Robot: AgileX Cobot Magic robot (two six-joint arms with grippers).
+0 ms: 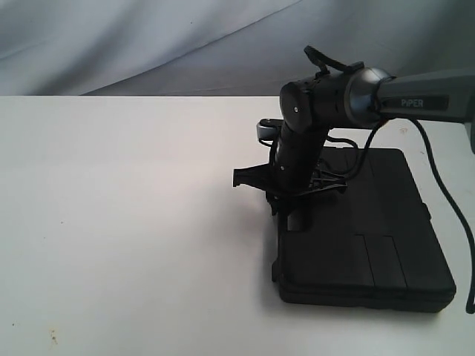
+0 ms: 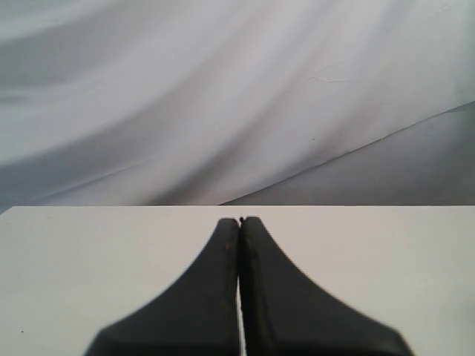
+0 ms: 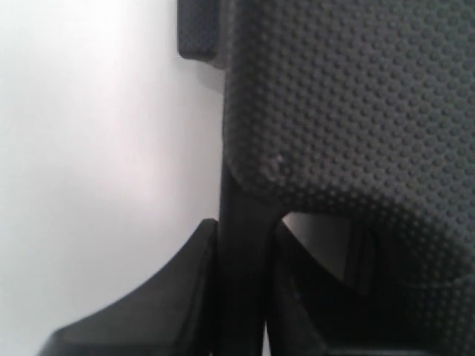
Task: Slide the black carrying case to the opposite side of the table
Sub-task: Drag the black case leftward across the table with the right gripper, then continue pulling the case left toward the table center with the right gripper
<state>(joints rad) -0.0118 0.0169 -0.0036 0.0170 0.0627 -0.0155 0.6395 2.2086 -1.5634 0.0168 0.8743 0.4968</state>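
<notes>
- Where the right arm [image 1: 415, 100] reaches in from the right edge of the tabletop [image 1: 111, 222], the case [image 1: 371, 237] lies flat in the right half, well away from the left edge.
- The right claw [image 1: 288, 211] points straight down at the case's left edge, the side facing the tabletop's middle.
- In the right wrist view the right claw [image 3: 243, 231] straddles the thin handle bar [image 3: 241, 200]: one finger [image 3: 185, 282] is outside over bare tabletop and the other [image 3: 297, 297] is inside the handle slot. Both press against the bar, so it is clamped on the case [image 3: 356, 96].
- The left claw [image 2: 240, 220] has its fingers pressed together with nothing between them, above bare tabletop and facing the far edge and the grey cloth [image 2: 223, 89].
</notes>
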